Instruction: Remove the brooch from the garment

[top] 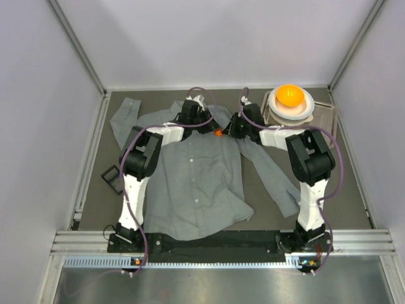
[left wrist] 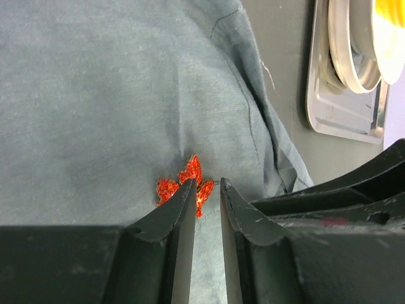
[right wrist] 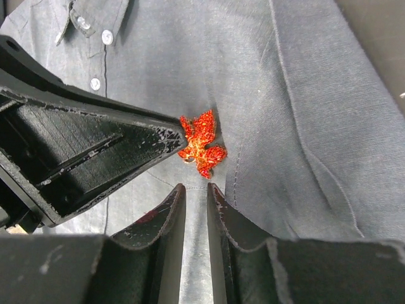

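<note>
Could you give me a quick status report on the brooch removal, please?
Left gripper narrowly open, tips at the brooch. Right gripper narrowly open, just short of it. Brooch on grey shirt. Nothing else over it.

**Garment** [top: 196,183]: a grey long-sleeved button-up shirt that lay spread front-up on the dark table [top: 345,190]. Its collar [right wrist: 95,12] pointed to the far side, small white buttons [right wrist: 107,37] ran down the closed front, and the cloth was lightly creased.

**Brooch** [right wrist: 201,144]: a tiny, glittering orange-red ornament with a lobed, leaf-like outline. It sat flat on the chest cloth near the collar, to the right of the button line in the top view.
</note>
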{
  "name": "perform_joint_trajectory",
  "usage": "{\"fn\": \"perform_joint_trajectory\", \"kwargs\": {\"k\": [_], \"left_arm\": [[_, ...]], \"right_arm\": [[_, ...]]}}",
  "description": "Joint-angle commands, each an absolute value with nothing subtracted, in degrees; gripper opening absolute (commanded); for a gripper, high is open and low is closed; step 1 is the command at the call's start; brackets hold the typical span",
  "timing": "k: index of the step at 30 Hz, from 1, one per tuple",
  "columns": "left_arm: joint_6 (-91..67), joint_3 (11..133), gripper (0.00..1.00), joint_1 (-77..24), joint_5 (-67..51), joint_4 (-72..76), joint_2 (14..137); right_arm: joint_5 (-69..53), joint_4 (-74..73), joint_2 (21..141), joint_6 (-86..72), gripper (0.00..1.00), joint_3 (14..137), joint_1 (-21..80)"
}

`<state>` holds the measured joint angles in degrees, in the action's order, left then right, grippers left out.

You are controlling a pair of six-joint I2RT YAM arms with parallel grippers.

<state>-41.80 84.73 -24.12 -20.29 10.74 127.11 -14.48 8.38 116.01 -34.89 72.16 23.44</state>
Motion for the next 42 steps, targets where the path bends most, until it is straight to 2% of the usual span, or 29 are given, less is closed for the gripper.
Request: {"fn": "perform_joint_trajectory", "kwargs": {"k": [1, 15, 23, 25, 27, 30, 42], "left_arm": [[-40.43, 88.59, 0.27, -24.43, -21.0, 11.17, 128.67], [-37.79, 86.92, 0.26, -24.52, -20.13, 10.72, 128.85], [-37.26, 85.17, 0.26, -24.43, -20.39, 11.25, 127.8], [-37.44, 84.73, 0.31, -24.35, -21.35, 11.69, 126.92], [-37.44, 84.2, 0.46, -24.43, -22.93, 11.95, 125.34], [-37.44, 83.5, 0.5, -24.43, -23.99, 11.86, 123.49], [-39.2, 81.65, 0.44, -24.35, -24.17, 13.1, 124.8]], "right_arm": [[-16.87, 11.78, 117.07, -36.21, 0.2, 74.79, 22.85], [-15.65, 8.09, 120.49, -36.65, 0.22, 78.39, 22.24], [-13.45, 4.13, 121.82, -35.33, 0.32, 81.39, 22.32], [-13.18, 3.78, 122.08, -35.24, 0.33, 81.65, 22.24], [-13.62, 3.52, 122.34, -35.33, 0.36, 82.0, 22.15], [-14.59, 3.52, 123.05, -35.51, 0.36, 82.53, 22.15], [-17.49, 5.1, 125.07, -37.44, 0.37, 83.93, 22.15]]}}
